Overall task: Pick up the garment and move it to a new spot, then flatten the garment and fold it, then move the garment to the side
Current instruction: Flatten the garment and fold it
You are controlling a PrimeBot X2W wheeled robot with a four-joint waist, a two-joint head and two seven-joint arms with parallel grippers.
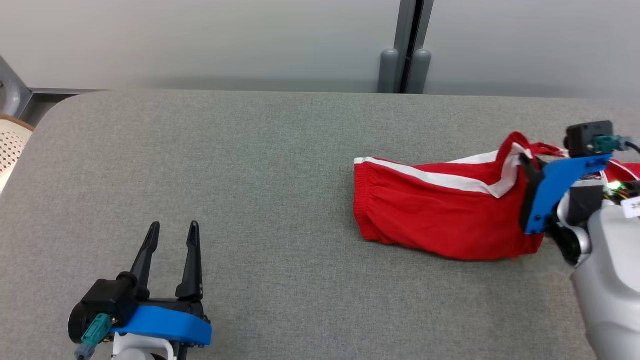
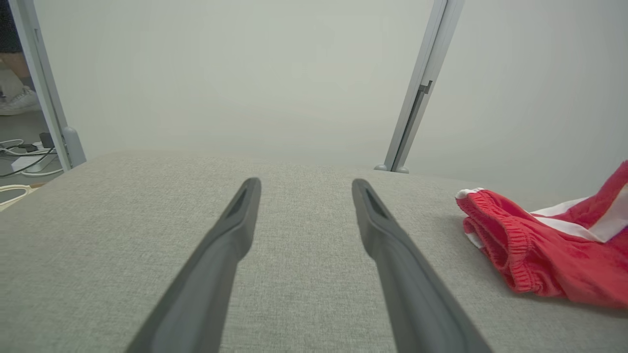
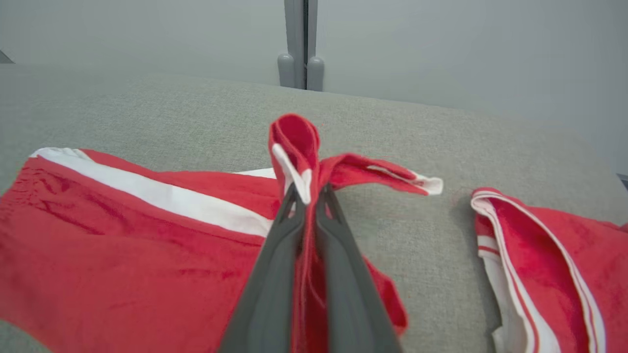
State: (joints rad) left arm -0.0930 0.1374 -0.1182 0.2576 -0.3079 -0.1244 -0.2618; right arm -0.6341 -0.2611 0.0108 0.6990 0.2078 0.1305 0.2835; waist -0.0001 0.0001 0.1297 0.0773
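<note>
Far to the near left of the grey post (image 1: 406, 50), which stands at the far edge of the grey fabric table (image 1: 250, 175), a pale perforated basket (image 1: 10, 145) shows at the table's corner. Also near left of the post, the left gripper (image 1: 174, 226) hovers low over bare table, its fingers spread wide and holding nothing. On the table, just near right of the post, lies the garment (image 1: 435, 210), red with white stripes and a gathered waistband at the end nearest the post. The right gripper (image 3: 309, 196) is clenched on a raised fold of it, pinching cloth between both fingers. Farther right of the post, a white tag (image 1: 632, 206) on the right arm bears print too small to read.
</note>
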